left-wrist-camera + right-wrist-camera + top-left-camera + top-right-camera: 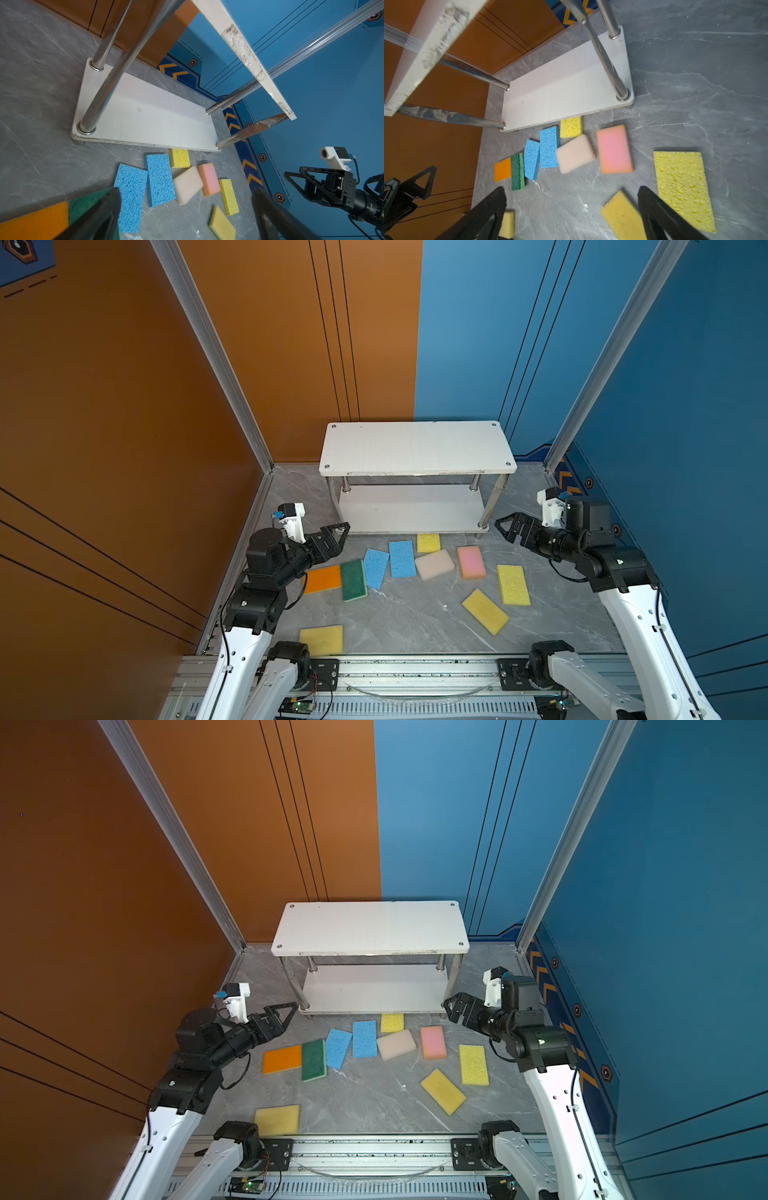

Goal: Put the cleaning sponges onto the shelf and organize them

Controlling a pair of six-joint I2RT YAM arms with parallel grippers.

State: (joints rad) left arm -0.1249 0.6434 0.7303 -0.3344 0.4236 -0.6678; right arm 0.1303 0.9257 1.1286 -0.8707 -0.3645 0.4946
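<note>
First pick not yet begun. Left gripper (340, 532), right gripper (502, 528): jaws spread, empty. Cleaning sponges (402, 559) flat on table (415, 622) between them; shelf (415, 448) just beyond, bare. Next: drop astride nearest sponge.

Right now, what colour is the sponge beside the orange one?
Dark green sponge; clearest in a top view.

shelf (415, 448) is white boards on shiny silver legs; tabletop (399, 626) is grey marble with pale veins; left wall (124, 406) is orange-brown, right wall (685, 406) blue, both with thin black lines; then there's an orange sponge (323, 578), dark green sponge (353, 579), speckly blue sponge (376, 568) plus second blue sponge (402, 558), off-white sponge (434, 565), pink sponge (471, 562) with orangey edges, pitted lemon sponge (513, 584) and second lemon sponge (428, 542), duller yellow sponge (485, 611) and second duller yellow sponge (322, 640); left gripper (341, 537) and right gripper (505, 531) are black
</note>
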